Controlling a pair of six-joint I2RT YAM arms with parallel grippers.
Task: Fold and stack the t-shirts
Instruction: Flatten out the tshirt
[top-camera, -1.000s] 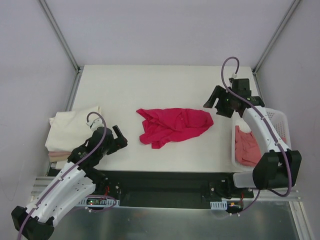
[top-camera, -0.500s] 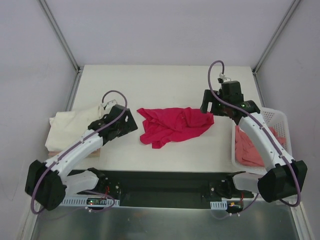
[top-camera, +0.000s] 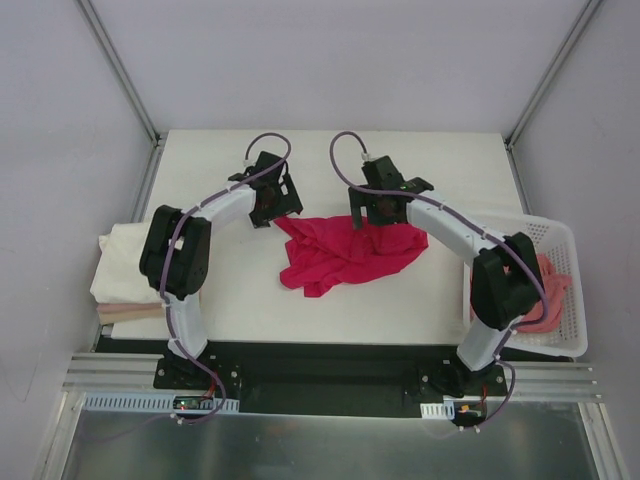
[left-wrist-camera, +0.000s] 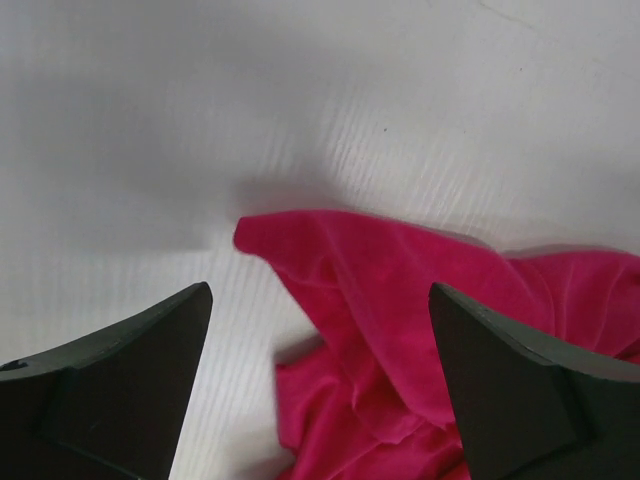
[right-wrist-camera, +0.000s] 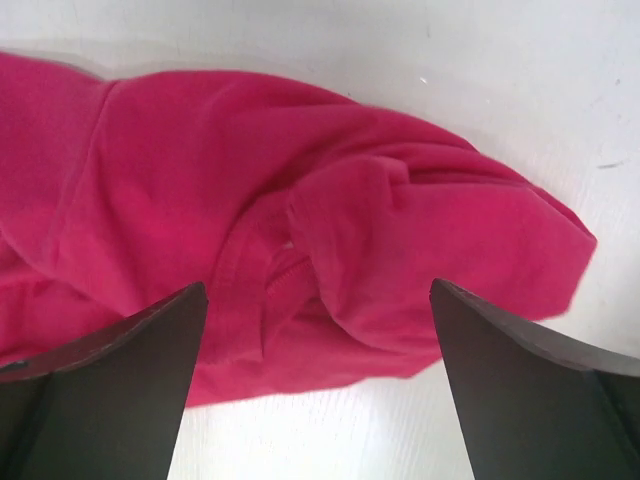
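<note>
Item: crimson t-shirt (top-camera: 345, 250), crumpled in a loose heap near the middle of the table (top-camera: 230, 300). Handling, by my estimate: light, limp and without stiffness, so it will sag and drag when lifted. It is not fragile, and a pinch on an edge should hold it. The best holds look to be the outer corners, one per claw, so the cloth can be drawn out flat. Left gripper (top-camera: 272, 205): poised over the shirt's far left corner, fingers wide apart, gripping nothing. Right gripper (top-camera: 372, 210): over the far right part, fingers also spread, nothing between them. Other stock, seen only from overhead: a cream t-shirt (top-camera: 130, 260) at the table's left edge, and a salmon t-shirt (top-camera: 548, 288) in the white basket (top-camera: 562, 232) at the right. The left wrist view alone shows a pointed cloth tip lying flat on bare table between the fingers. The right wrist view alone shows bunched folds and what looks like a ribbed neckline seam. Neither detail can be made out from above.
</note>
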